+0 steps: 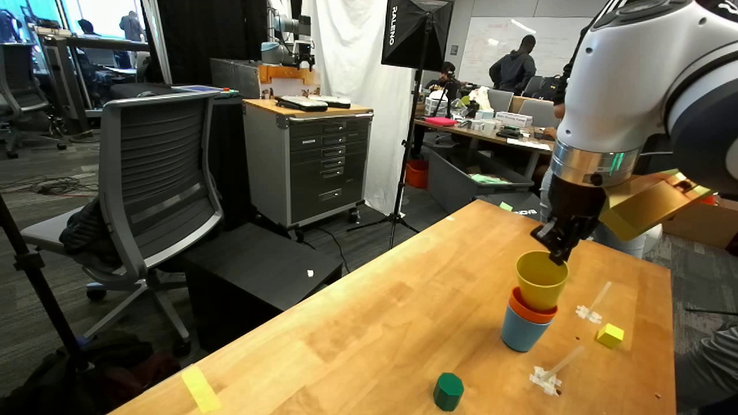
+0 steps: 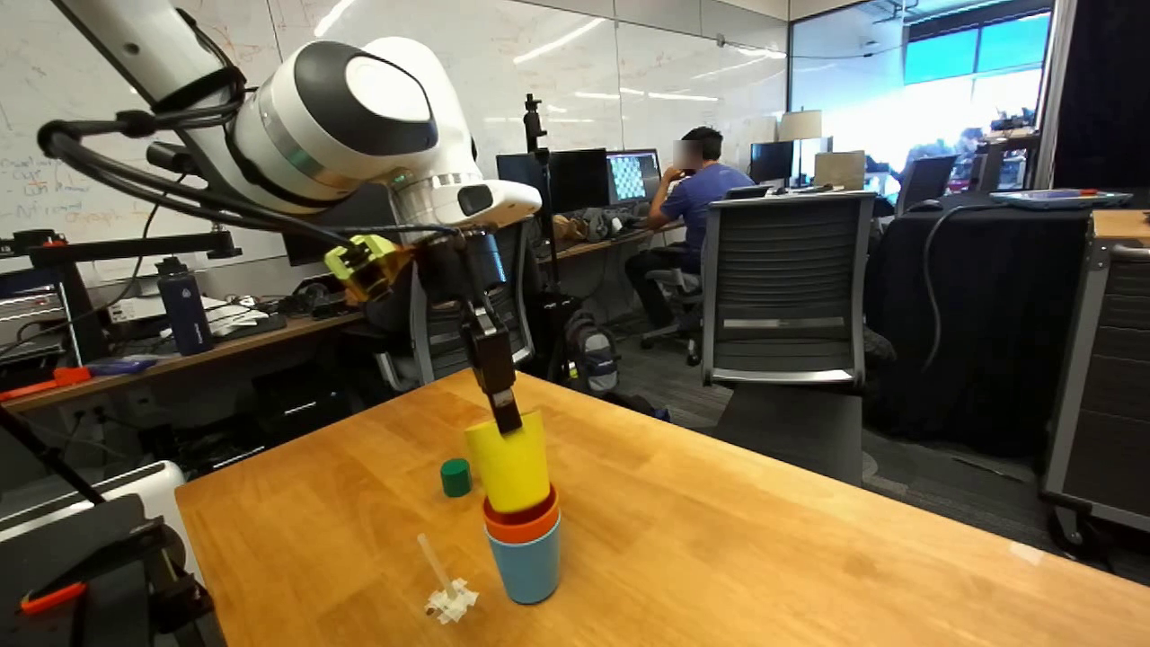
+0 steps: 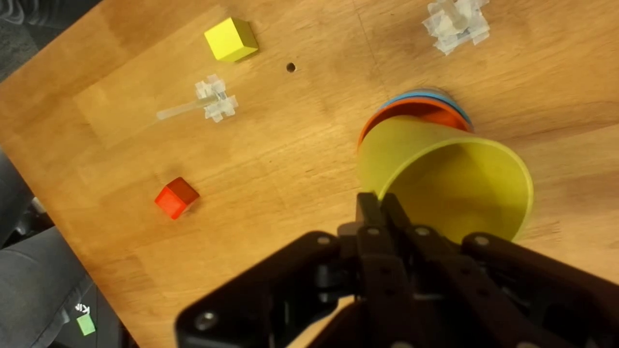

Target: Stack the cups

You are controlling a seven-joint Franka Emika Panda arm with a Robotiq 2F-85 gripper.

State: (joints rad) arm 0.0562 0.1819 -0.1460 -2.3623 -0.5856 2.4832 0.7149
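The blue cup [image 1: 522, 335] stands upright on the wooden table in both exterior views. The red cup [image 1: 541, 314] is nested in it, with its upper part showing above the blue rim [image 2: 528, 571]. My gripper [image 3: 378, 199] is shut on the rim of the yellow cup [image 3: 459, 193], one finger inside the cup and one outside. The yellow cup is a little tilted, its mouth up and its base at the red cup's mouth [image 2: 523, 530]. How deep the base sits is hidden. The gripper [image 2: 508, 420] also shows above the stack in an exterior view.
A dark green cylinder [image 1: 448, 392] stands on the table. A yellow block [image 1: 610, 335] and a red block [image 3: 177, 198] lie near the stack. Clear sticks taped to the table [image 1: 588, 313] [image 1: 545, 379] rise beside the cups. The table edge shows in the wrist view.
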